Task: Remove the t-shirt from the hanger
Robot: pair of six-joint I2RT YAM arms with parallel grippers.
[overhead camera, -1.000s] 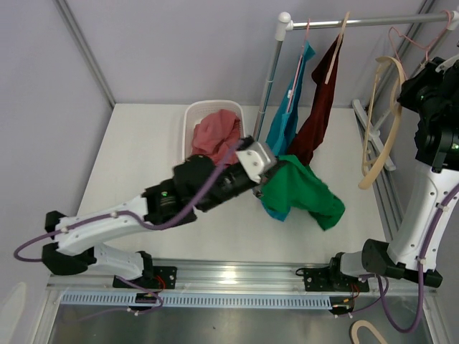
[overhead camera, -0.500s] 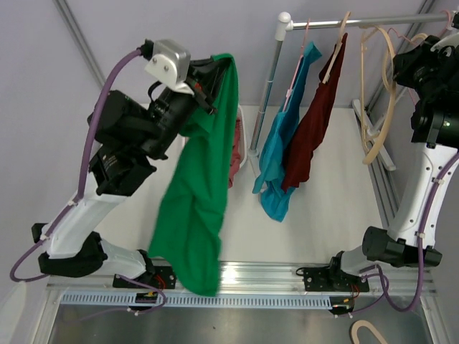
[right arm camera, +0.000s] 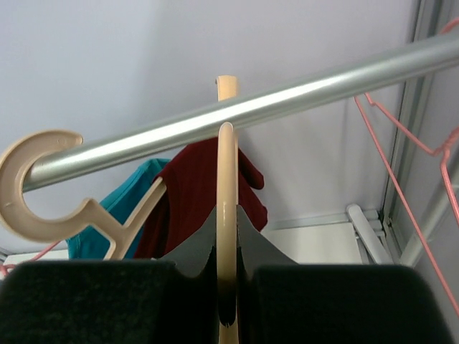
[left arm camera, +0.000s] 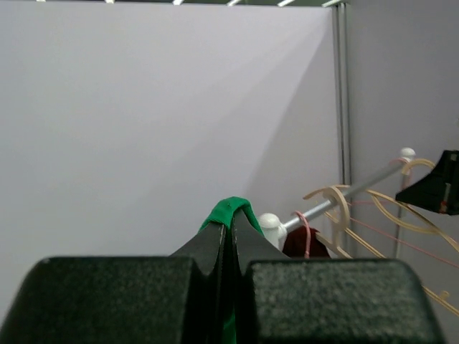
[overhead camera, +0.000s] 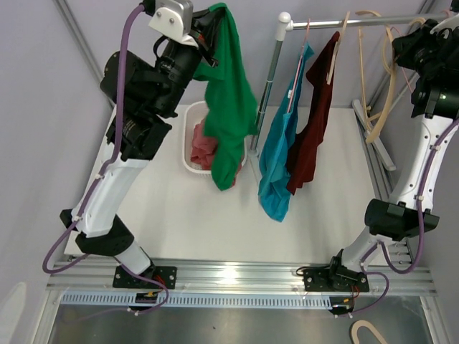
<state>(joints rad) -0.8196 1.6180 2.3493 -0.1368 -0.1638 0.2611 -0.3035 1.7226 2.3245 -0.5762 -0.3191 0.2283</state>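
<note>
Green t-shirt (overhead camera: 231,93) is off the beige hanger (right arm camera: 226,172) & dangles from the left end effector (left arm camera: 231,229), high at the top of the overhead view, above the white basket (overhead camera: 186,147). Its lower hem drops across the basket's right rim, near the rack post (overhead camera: 267,79). Only a slim gap btwn the green cloth & the teal shirt (overhead camera: 276,158); can't tell if they touch. Maroon shirt (overhead camera: 313,118) hangs just beside the teal one, both from the rail (overhead camera: 373,20). A pink garment (overhead camera: 202,150) lies in the basket, partly hidden by the green cloth.

Desk (overhead camera: 215,222): open white surface in front of the basket & under the hung shirts, down to the metal track at the near edge. Wall closes the left side, frame struts the right.

L arm: reared up steeply from its base at lower left, elbow high, wrist level w/ the rail. Wrist cam shows its fingers (left arm camera: 208,249) pressed together w/ a peak of green fabric pinched at the tips, so it's clamped on the t-shirt.

R arm: stands tall along the right edge, wrist up at rail height in the top right corner. Right end effector (right arm camera: 226,215) is closed on the bare hanger, whose bar runs up btwn the fingers & crosses the rail, tip poking above it. On that cam a second beige hook (right arm camera: 32,183) curls round the rail to the left, a pink wire hanger (right arm camera: 423,150) sits to the right, & the maroon shirt hangs beyond the rail
</note>
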